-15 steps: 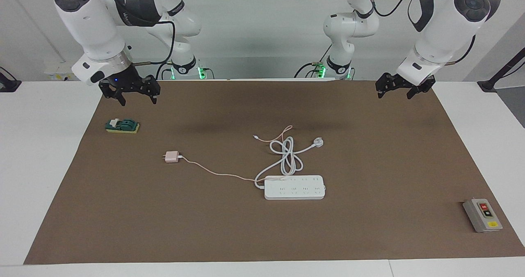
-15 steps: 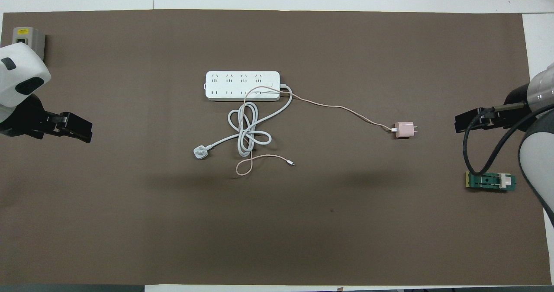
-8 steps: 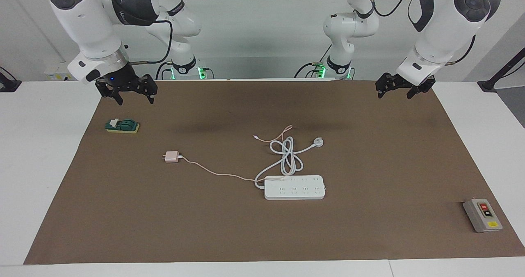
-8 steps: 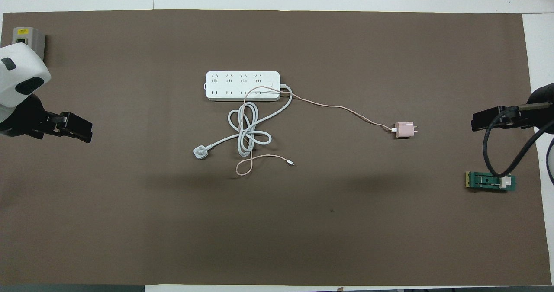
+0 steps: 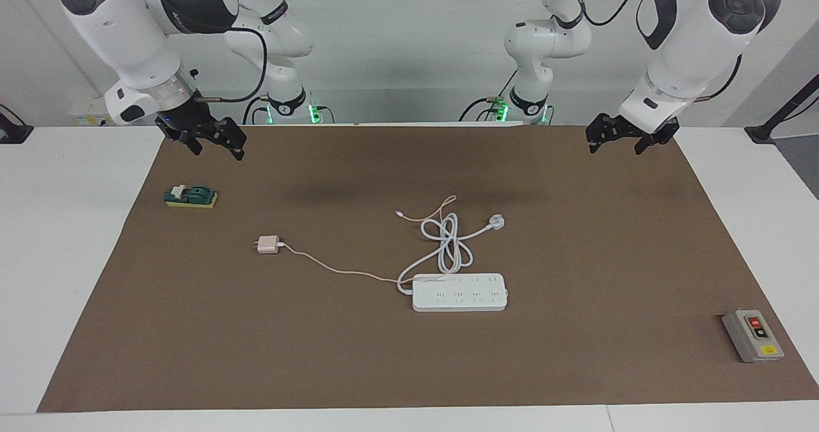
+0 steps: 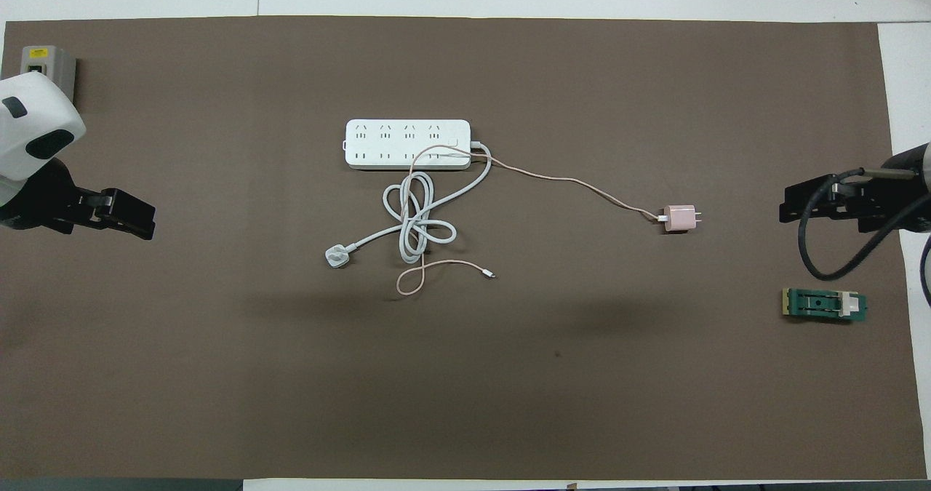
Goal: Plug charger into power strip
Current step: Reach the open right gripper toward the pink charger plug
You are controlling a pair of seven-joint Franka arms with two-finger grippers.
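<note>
A: Item: charger (image 5: 268, 245), loose on the table (image 5: 576, 368), at the power strip's (image 5: 459, 292) ten o'clock in the facing view, unplugged.

B: Left gripper (image 5: 631, 138), right gripper (image 5: 213, 139): both raised, open, empty, so the pickup is pending.

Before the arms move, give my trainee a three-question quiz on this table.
1. True or false: the charger is already plugged into the power strip.
2. Which item lies nearest the right end effector? A) grey button box B) green block C) round white plug
3. Fill in: the charger's thin pink cable runs across the corner of the ____.

Key
1. False: it lies loose on the brown mat, toward the right arm's end of the table.
2. B
3. power strip
</note>
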